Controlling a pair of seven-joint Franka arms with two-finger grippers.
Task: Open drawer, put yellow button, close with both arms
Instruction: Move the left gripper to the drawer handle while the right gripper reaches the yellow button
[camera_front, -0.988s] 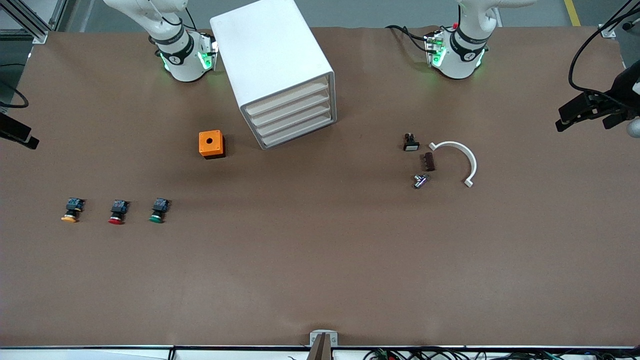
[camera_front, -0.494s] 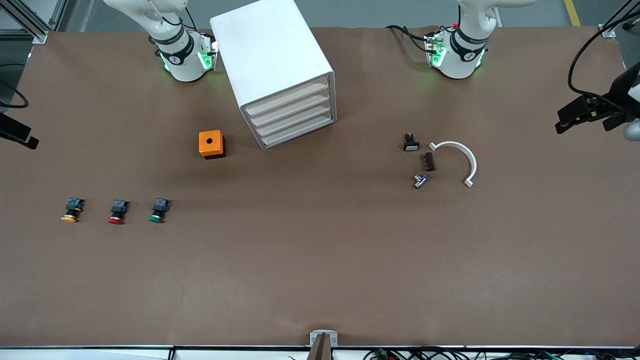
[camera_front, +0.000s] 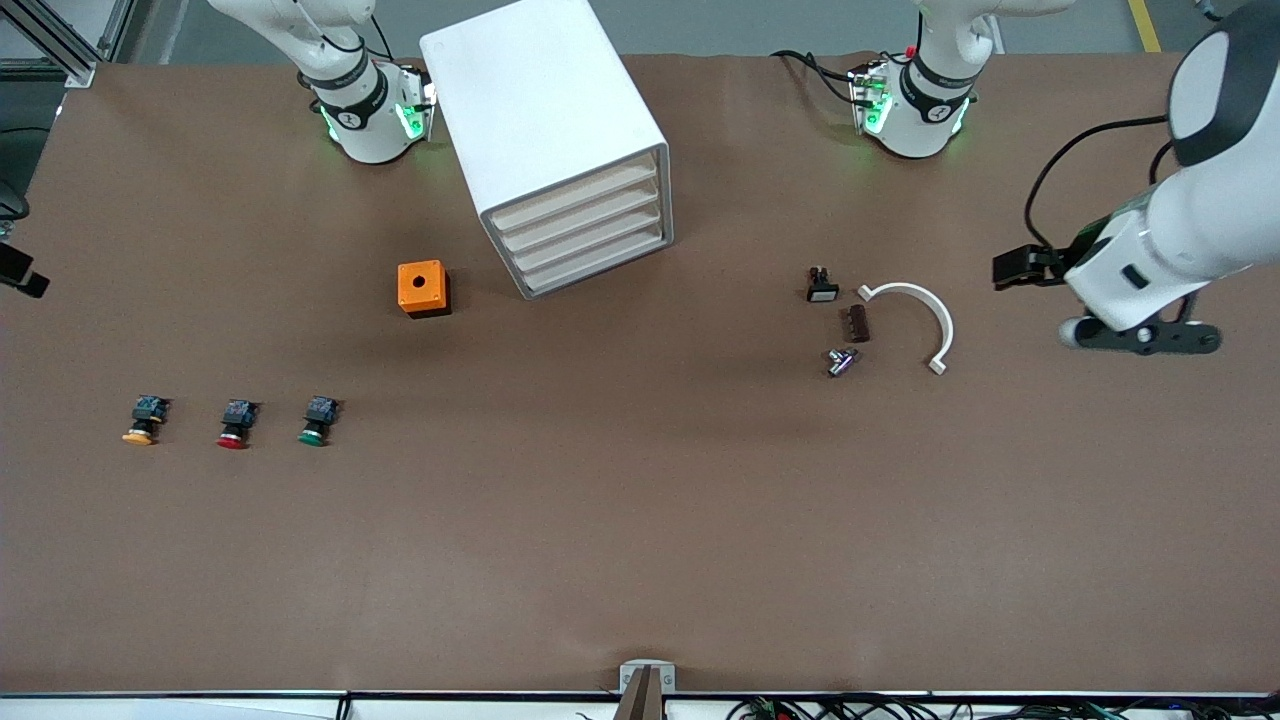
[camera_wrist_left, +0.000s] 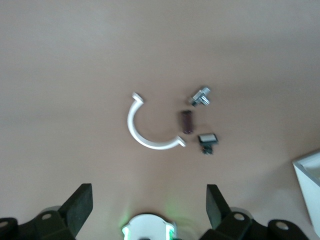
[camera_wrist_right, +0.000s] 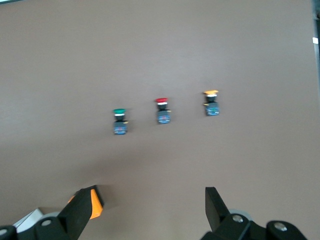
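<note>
- Drawer (camera_front: 575, 196) sits shut atop the cabinet (camera_front: 540, 120) at the table's (camera_front: 640, 550) robot-side edge.
- Yellow button (camera_front: 143, 419) lies toward the right arm's end.
- Left gripper (camera_wrist_left: 147, 207) hovers spread over the left arm's end.
- Right gripper (camera_wrist_right: 150, 210), spread, is nearer the button.

Setting: robotics lab or test cell. My two arm bases (camera_front: 365, 115) are bolted at the edge of a wide desk (camera_front: 640, 520) covered in plain brown matting, status lights glowing green. Aluminium framing (camera_front: 60, 40) stands at one corner, and grey floor with a yellow line (camera_front: 1140, 25) shows past the desk. Cable bundles (camera_front: 900, 708) run along the edge nearest the front camera. Small industrial parts are laid out in sorted groups.
</note>
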